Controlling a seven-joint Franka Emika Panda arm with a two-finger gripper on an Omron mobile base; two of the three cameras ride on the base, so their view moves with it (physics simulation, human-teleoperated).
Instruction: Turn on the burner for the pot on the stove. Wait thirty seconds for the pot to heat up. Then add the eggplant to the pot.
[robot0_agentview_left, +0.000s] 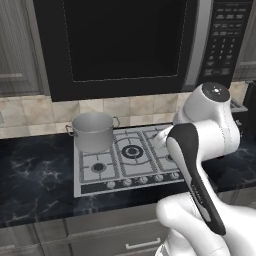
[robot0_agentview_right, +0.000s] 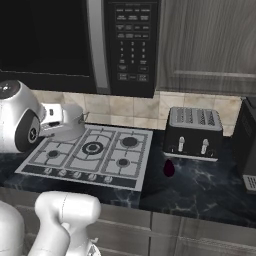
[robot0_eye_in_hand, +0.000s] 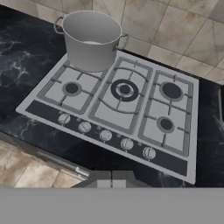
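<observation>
My gripper (robot0_eye_in_hand: 112, 178) was closed, empty; the knobs (robot0_eye_in_hand: 105, 135) lay just ahead below it, pot (robot0_eye_in_hand: 92, 39) beyond, rear-left.

The stove (robot0_eye_in_hand: 131, 109) is set into the bench (robot0_agentview_left: 35, 175), with the pot (robot0_eye_in_hand: 92, 39) on its rear-left burner, against the tiled wall (robot0_eye_in_hand: 175, 30). A row of knobs (robot0_eye_in_hand: 105, 135) runs along the stove's front edge. The microwave (robot0_agentview_left: 120, 45) hangs above the stove. Right of the stove, the toaster (robot0_agentview_right: 194, 132) stands at the back of the bench; the eggplant (robot0_agentview_right: 169, 168) lies just before its left corner, between stove and toaster.
</observation>
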